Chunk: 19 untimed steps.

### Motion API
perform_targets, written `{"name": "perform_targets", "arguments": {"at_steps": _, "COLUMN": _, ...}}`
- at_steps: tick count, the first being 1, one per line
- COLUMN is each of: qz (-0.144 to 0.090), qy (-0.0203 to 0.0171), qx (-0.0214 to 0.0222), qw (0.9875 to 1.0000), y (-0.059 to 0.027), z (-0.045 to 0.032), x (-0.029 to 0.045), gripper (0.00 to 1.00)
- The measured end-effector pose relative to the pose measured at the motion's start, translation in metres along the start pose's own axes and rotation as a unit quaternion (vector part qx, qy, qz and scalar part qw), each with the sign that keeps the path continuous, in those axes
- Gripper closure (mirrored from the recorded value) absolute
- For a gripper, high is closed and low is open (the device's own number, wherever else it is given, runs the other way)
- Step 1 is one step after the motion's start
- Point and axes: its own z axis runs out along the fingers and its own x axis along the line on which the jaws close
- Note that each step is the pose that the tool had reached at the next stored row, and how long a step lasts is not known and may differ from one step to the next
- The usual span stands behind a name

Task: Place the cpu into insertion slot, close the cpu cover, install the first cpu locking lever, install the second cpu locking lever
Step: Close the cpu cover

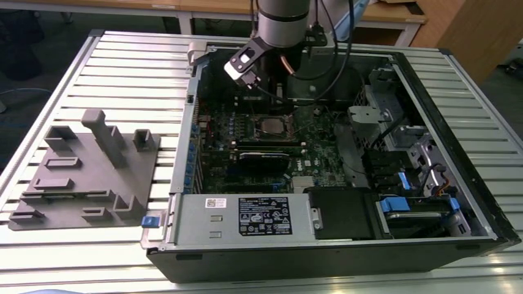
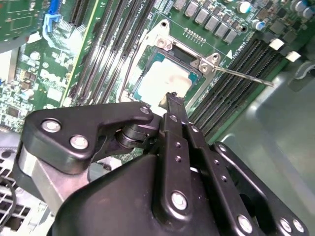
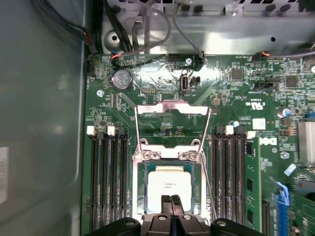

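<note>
The flat, square, dull silver-grey cpu (image 3: 170, 183) lies in the shiny-rimmed square insertion slot (image 3: 140, 187). The thin silver metal-frame cpu cover (image 3: 172, 107) is open. The black tool (image 3: 171, 198) hovers above, fingers together and empty.

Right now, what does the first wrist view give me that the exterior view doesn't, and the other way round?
First wrist view: the cpu cover lying open, a coin cell, memory slots flanking the insertion slot, and the shut fingers over the cpu.
Exterior view: the grey fixture block on the slatted table, the power supply, the arm.
Both: the cpu sitting in the insertion slot on the motherboard.
</note>
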Motion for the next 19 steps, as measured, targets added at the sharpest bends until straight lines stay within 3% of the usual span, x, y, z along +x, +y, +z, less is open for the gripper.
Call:
{"name": "perform_targets", "arguments": {"at_steps": 7, "qz": 0.000, "qy": 0.0000, "qx": 0.0000, "qw": 1.0000, "y": 0.0007, "z": -0.0131, "x": 0.0000, "gripper": 0.90}}
{"name": "perform_targets", "arguments": {"at_steps": 19, "qz": 0.000, "qy": 0.0004, "qx": 0.0000, "qw": 1.0000, "y": 0.0007, "z": -0.0133, "x": 0.0000, "gripper": 0.90}}
